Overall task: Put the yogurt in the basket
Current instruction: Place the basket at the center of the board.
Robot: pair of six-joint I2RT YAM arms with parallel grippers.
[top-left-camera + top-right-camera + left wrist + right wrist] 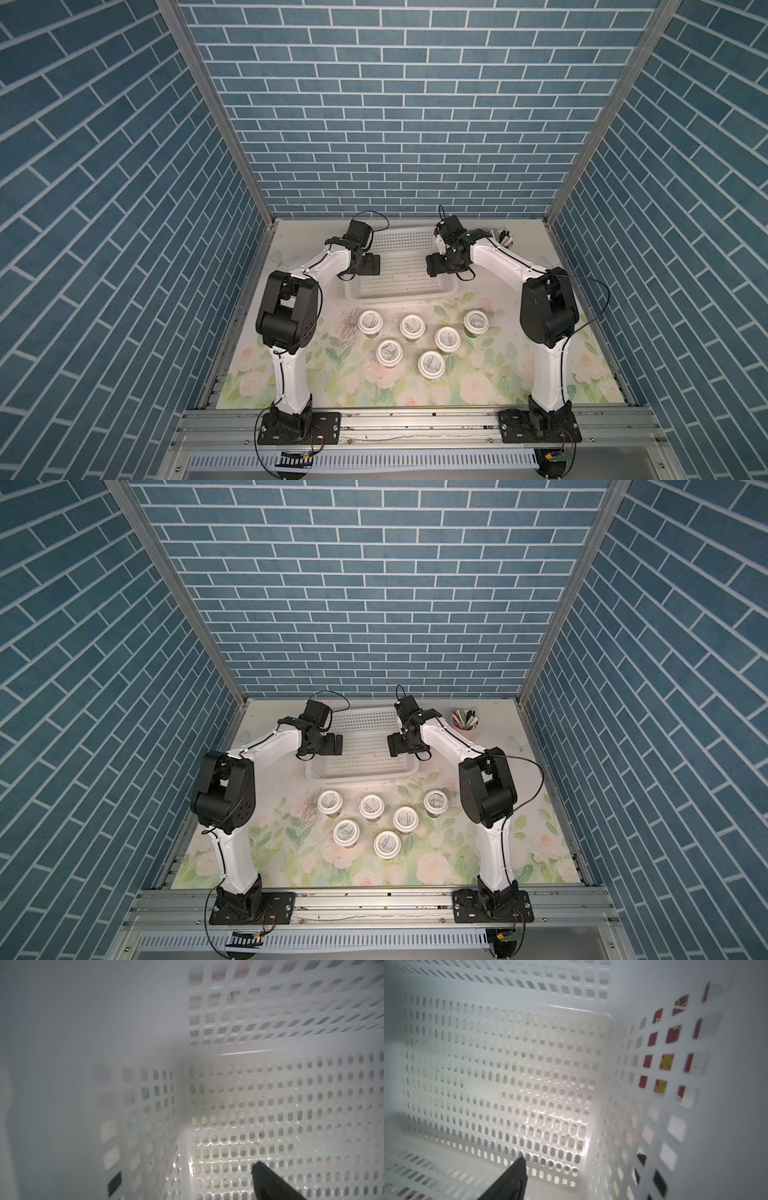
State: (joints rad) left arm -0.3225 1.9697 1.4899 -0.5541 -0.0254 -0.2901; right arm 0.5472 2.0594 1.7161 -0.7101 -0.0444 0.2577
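Left pincer (371, 264) released, jaws wide, astride the left end wall of the basket (401, 296). In the left wrist view one finger (270, 1182) sits inside, low over the perforated floor. The dark patch behind the wall holes is probably the other finger, but it is too blurred to be sure. Right pincer (434, 266) also spread and released, astride the right end wall. Its inner finger (512, 1180) is just over the floor, and dark bits of the outer one show through the side holes.

Basket is white and sits flat on the counter (498, 374) toward the back, between the two pincers. Yogurt cups (370, 322) number six, all upright on the counter in front of the basket, outside it, none touching. Three are nearer the basket, the other two at (412, 325) and (476, 321). One sits a little forward (447, 338), and two are at the front (390, 352) (431, 364). Pink cup of pens (465, 720) stands at the back right, beyond the right arm, apart from the basket.
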